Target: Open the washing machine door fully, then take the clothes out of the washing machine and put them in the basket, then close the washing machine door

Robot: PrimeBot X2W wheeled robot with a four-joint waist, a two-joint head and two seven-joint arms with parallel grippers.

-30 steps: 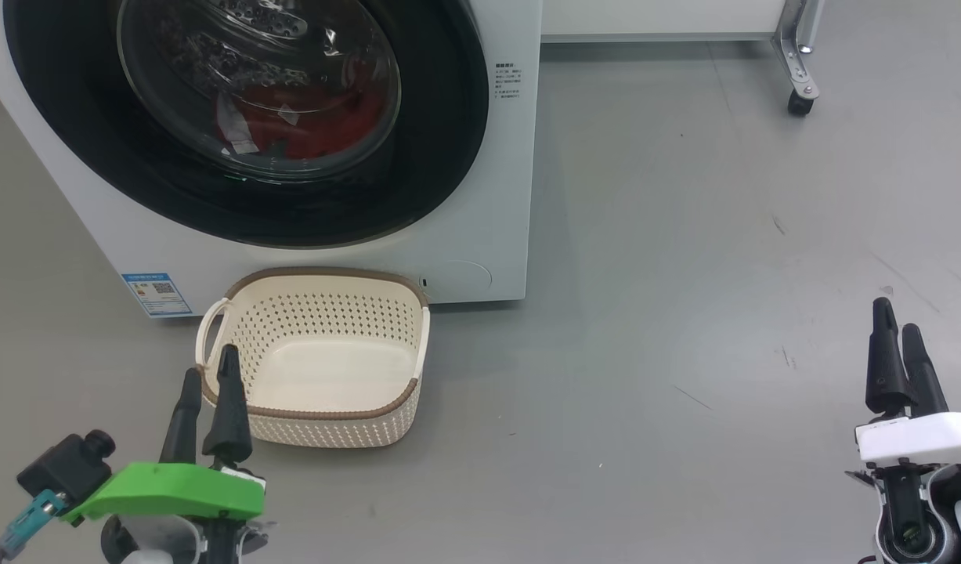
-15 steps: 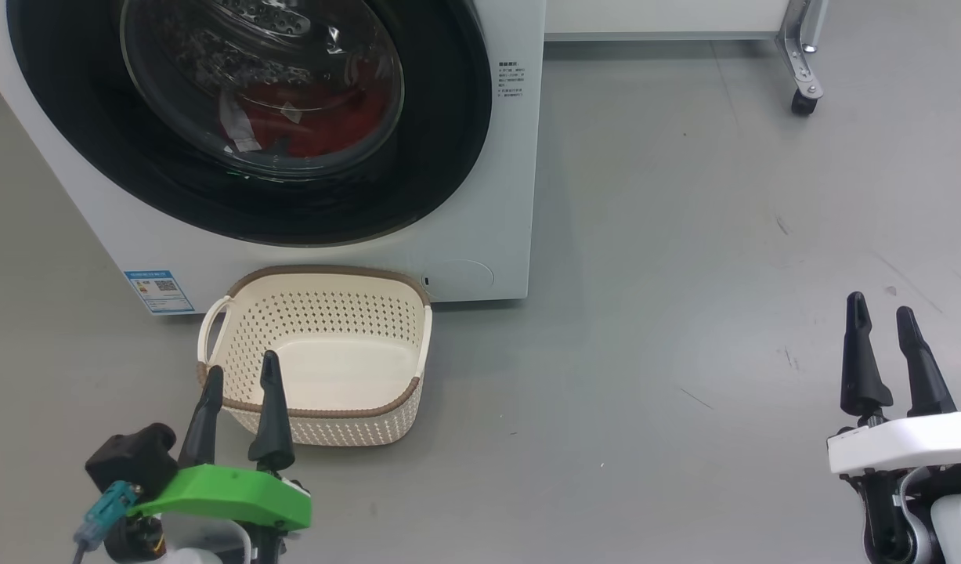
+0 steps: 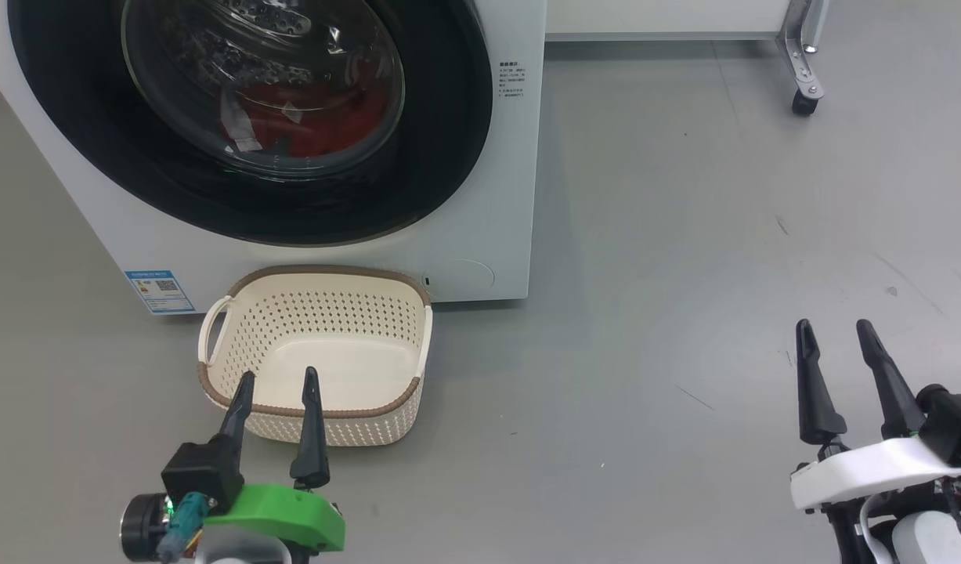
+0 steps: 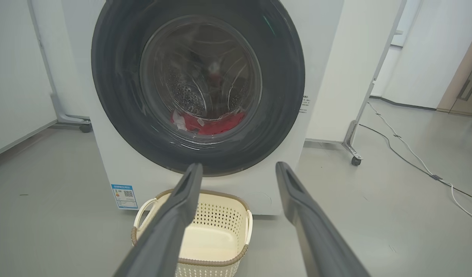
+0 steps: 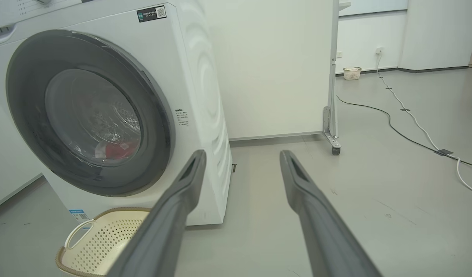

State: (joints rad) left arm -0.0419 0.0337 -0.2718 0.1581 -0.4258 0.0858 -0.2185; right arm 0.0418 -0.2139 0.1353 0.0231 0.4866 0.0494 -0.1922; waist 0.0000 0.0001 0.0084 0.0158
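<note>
- Head view: the washing machine door (image 3: pixel 449 141) stands shut on the washing machine (image 3: pixel 515 204). The clothes (image 3: pixel 323 129) show red through it. The basket (image 3: pixel 333 272) sits empty on the floor (image 3: pixel 684 235), just before the machine.
- Left gripper (image 3: pixel 279 374) and right gripper (image 3: pixel 832 325) hold nothing, jaws moderately apart.
- Recommended: catch the door's free edge and swing it wide, above the basket.
- No handle or latch can be made out, and the door's top is cut off.

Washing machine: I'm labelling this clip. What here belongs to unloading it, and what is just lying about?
Belongs to the job: washing machine, door, red clothes, cream basket.
Just lying about: wheeled stand, floor cables, small far basket.
</note>
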